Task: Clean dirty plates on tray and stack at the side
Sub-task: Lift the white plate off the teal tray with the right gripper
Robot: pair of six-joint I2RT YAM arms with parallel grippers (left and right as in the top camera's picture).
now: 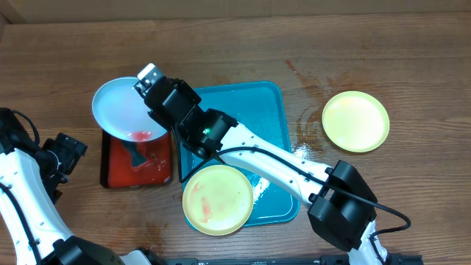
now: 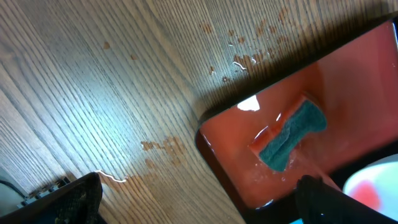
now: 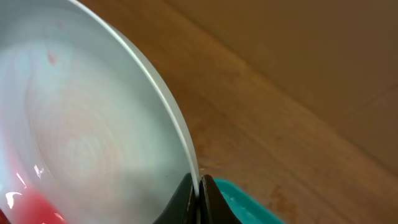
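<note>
My right gripper (image 1: 149,91) is shut on the rim of the light teal plate (image 1: 120,107) and holds it tilted over the red tray (image 1: 163,163). Red liquid pools at the plate's lower edge. In the right wrist view the fingers (image 3: 200,190) pinch the plate's rim (image 3: 87,118). One yellow-green plate (image 1: 218,199) with faint reddish smears lies over the front left edge of the turquoise tray (image 1: 257,118). Another yellow-green plate (image 1: 355,121) lies on the table at the right. My left gripper (image 1: 68,151) is open and empty over bare wood, left of the red tray (image 2: 199,208).
A teal sponge (image 2: 292,135) lies in the wet red tray (image 2: 360,99). Water and reddish spots mark the wood beside both trays. The turquoise tray's corner shows in the right wrist view (image 3: 244,205).
</note>
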